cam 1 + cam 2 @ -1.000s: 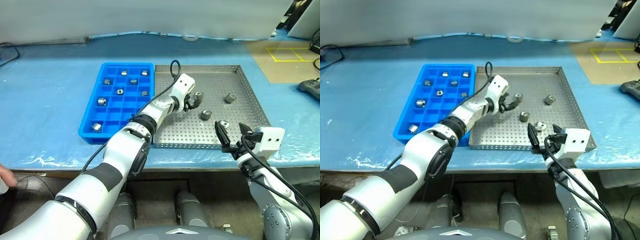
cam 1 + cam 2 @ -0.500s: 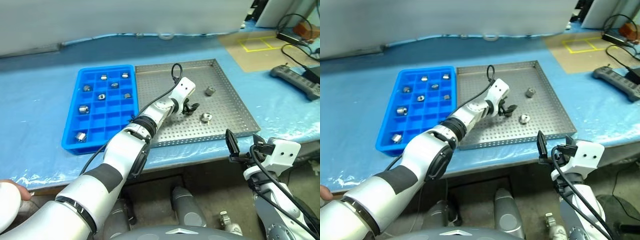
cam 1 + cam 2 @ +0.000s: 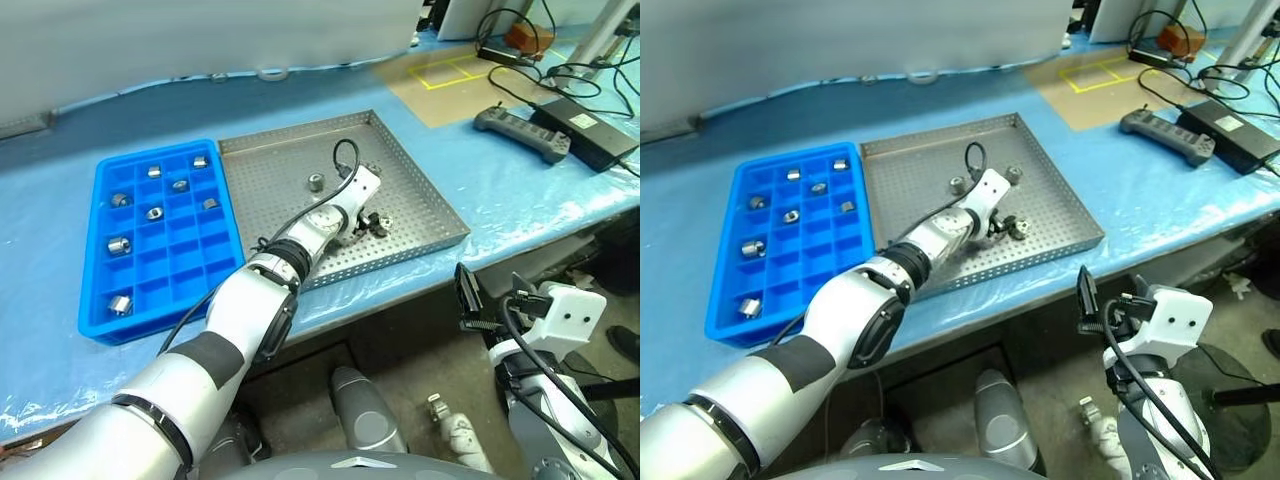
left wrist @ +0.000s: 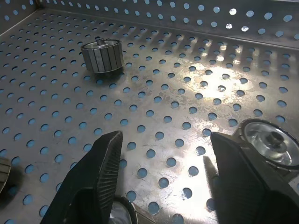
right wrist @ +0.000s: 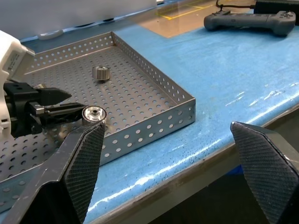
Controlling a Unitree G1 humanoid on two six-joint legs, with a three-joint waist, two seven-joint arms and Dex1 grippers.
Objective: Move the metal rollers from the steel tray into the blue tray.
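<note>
Left end effector (image 3: 371, 222) open, empty, low over steel tray (image 3: 262, 166), roller (image 3: 381, 228) beside fingertips

In the left wrist view two rollers (image 4: 271, 147) are cut by the frame edges; one (image 4: 122, 213) seems half hidden behind a finger (image 4: 96, 179)

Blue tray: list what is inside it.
The blue tray holds eight metal rollers, each in its own compartment, mostly toward the far end, one near the front corner. The other compartments show bare blue floor. Nothing covers the tray.
</note>
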